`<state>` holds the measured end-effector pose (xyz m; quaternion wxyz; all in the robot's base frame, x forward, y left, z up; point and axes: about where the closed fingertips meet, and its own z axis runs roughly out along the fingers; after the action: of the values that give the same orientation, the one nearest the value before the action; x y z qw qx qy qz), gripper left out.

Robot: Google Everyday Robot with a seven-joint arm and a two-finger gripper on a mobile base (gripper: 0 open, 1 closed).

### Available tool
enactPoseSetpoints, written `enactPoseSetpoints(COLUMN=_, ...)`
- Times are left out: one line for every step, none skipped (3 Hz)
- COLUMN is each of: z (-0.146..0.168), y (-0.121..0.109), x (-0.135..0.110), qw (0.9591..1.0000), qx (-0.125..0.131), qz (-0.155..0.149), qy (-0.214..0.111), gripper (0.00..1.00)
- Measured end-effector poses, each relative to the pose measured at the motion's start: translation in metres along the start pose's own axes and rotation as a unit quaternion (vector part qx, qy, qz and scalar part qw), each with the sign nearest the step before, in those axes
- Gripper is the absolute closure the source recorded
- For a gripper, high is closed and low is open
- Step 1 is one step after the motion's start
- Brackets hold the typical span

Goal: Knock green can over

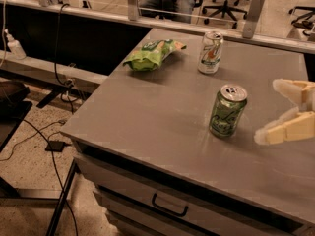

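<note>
The green can [227, 111] stands upright on the grey cabinet top [162, 122], right of its middle. It has pale swirly lettering and a silver top with a pull tab. My gripper [269, 113] comes in from the right edge of the camera view, just right of the can and a short gap from it. Its two pale fingers are spread apart, one high [290, 90] and one low [280, 131], with nothing between them.
A white-silver can [210, 52] with a green and red logo stands further back. A green snack bag [151, 54] lies at the back left. The cabinet has drawers with a handle [170, 206] in front. Cables run over the floor at left; office chairs stand behind a rail.
</note>
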<state>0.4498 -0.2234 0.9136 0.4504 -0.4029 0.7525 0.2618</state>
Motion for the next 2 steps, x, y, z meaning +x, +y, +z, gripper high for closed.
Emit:
enactPoseSetpoints(z=0.0071, y=0.0065, x=-0.0085, qw=0.9991, qx=0.023, qz=-0.004, qy=-0.034, gripper=0.0)
enactPoseSetpoints(z=0.0086, y=0.0058, x=-0.01, qw=0.9989, qx=0.028, qz=-0.005, qy=-0.037, gripper=0.0)
